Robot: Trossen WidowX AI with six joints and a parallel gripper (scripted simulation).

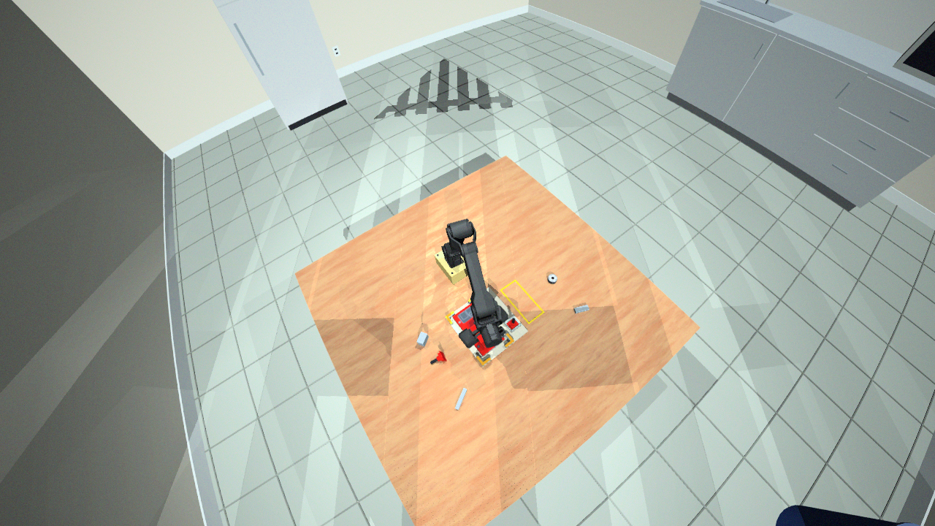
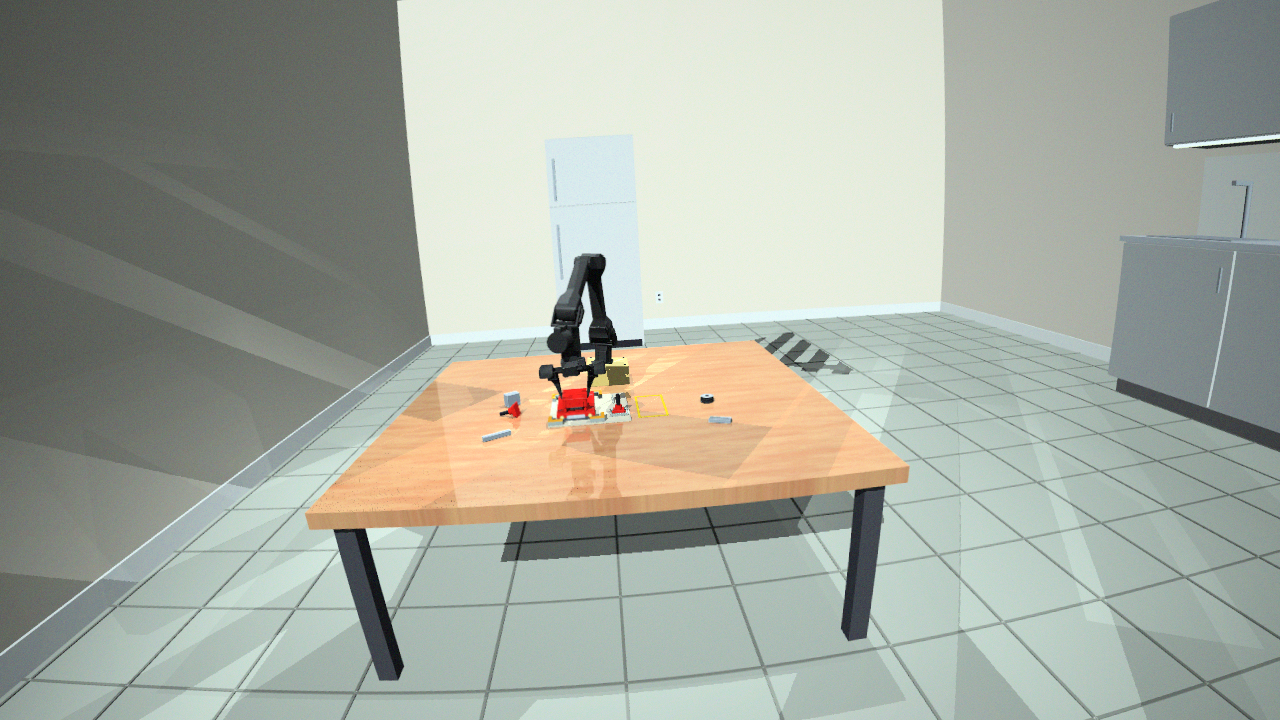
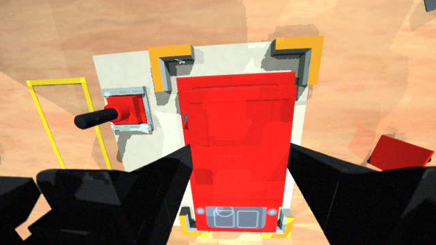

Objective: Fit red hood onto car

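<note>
the table carries everything, w/ the jig as landmark: a pale plate w/ orange corner brackets that pin the car chassis so it can't slide while the hood goes on. the hood sits directly over the jig, covering nearly all of the chassis; only the grey front end pokes out at the near edge. it looks square to the brackets, prob. so the corner holes line up w/ the pegs, but pegs and holes are hidden under the shell, so can't tell if it's seated flat yet. a red clamp w/ black handle sits on the jig's left part, a yellow outline just beyond the jig's left edge. the gripper stands fairly wide, jaws pressed on the hood's two long sides, gripping it across its width.
</note>
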